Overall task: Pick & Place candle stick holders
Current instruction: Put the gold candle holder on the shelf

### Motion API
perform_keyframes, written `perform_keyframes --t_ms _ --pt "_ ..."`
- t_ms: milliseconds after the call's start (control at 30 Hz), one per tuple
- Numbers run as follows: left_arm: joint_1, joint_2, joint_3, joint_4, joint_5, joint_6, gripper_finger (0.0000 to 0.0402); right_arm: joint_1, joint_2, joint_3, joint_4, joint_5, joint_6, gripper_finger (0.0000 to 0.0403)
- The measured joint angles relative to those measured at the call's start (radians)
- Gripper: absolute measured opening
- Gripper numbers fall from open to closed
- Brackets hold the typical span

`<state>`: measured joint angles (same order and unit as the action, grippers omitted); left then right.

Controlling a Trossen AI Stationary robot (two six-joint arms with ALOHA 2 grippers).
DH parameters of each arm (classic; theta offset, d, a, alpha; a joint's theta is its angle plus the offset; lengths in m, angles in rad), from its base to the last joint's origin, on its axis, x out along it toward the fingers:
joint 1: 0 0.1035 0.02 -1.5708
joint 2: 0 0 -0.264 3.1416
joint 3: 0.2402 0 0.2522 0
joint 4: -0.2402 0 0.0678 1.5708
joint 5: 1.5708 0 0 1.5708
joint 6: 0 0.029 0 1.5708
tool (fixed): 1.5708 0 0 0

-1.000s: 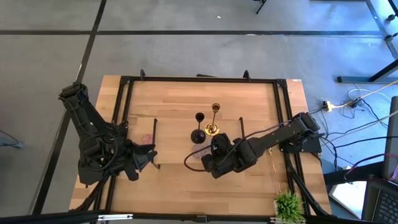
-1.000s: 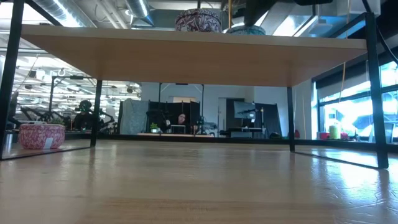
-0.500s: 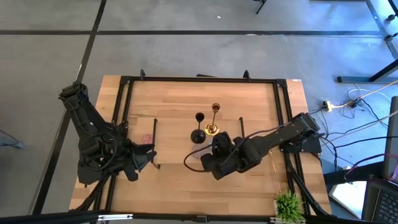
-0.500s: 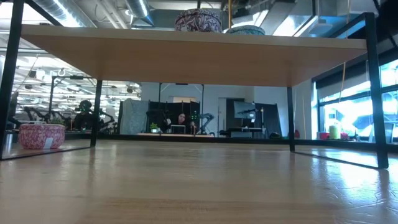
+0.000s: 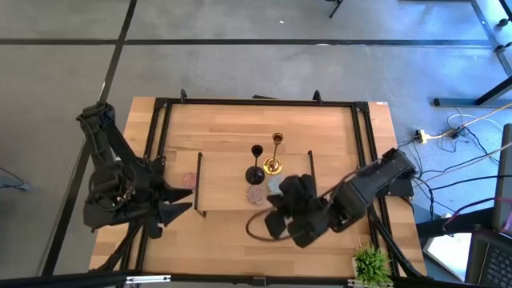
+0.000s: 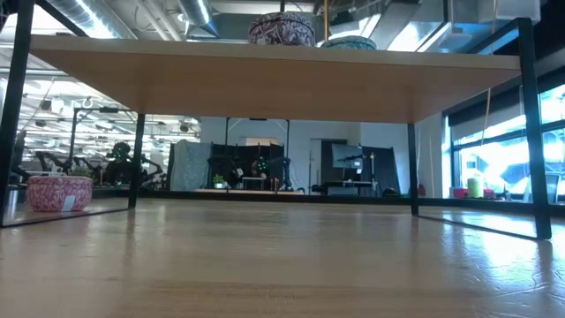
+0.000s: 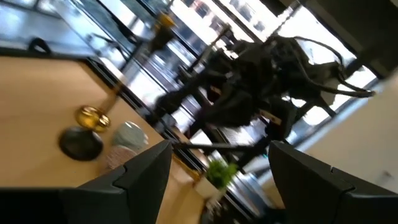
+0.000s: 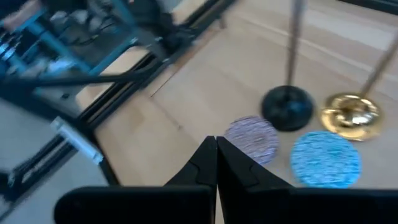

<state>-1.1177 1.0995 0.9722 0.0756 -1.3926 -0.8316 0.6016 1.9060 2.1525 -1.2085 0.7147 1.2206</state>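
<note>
On the raised wooden board (image 5: 228, 172) stand a black stem (image 5: 256, 164) and a gold stem (image 5: 277, 152), each on its round foot. Beside them, a mauve round (image 8: 251, 139) and a pale blue round (image 8: 325, 158) sit flat on the board. A pink round (image 6: 59, 192) rests on the table left of the board. My right gripper (image 8: 216, 152) is shut and hangs above the board's near side, short of the rounds, touching nothing. My left gripper (image 7: 217, 180) stands open at the table's left, pointing level toward the board, with nothing between its fingers.
Black rails (image 5: 198, 182) carry the board at both ends, and a black frame (image 5: 256, 102) runs round the table. A small green plant (image 5: 371, 264) stands at the near right corner. Bare wood lies on the board's left half.
My right gripper, still shut, has risen and drawn back toward the table's near edge, turning as it went; the pale blue round now shows uncovered beside the mauve one. My left arm has drawn back a little toward the table's left edge, its gripper still open.
</note>
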Motion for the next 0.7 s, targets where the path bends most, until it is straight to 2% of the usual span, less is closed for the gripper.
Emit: perform_keyframes --t_ms 167,367,600,700 --pt "0.0 -0.01 0.0 -0.001 0.103 0.0 0.0265 0.062 0.001 0.0 0.058 0.0 -0.069 0.0002" --pt "0.0 -0.01 0.0 -0.001 0.117 -0.002 0.0265 0.15 0.001 0.0 0.067 0.0 -0.068 0.0002" --pt "0.0 -0.01 0.0 -0.005 0.119 -0.002 0.0265 0.237 0.001 0.0 0.047 -0.008 0.047 0.0002" --pt "0.0 -0.01 0.0 -0.007 0.12 -0.002 0.0265 0.266 0.001 0.0 -0.017 -0.053 0.143 0.0002"
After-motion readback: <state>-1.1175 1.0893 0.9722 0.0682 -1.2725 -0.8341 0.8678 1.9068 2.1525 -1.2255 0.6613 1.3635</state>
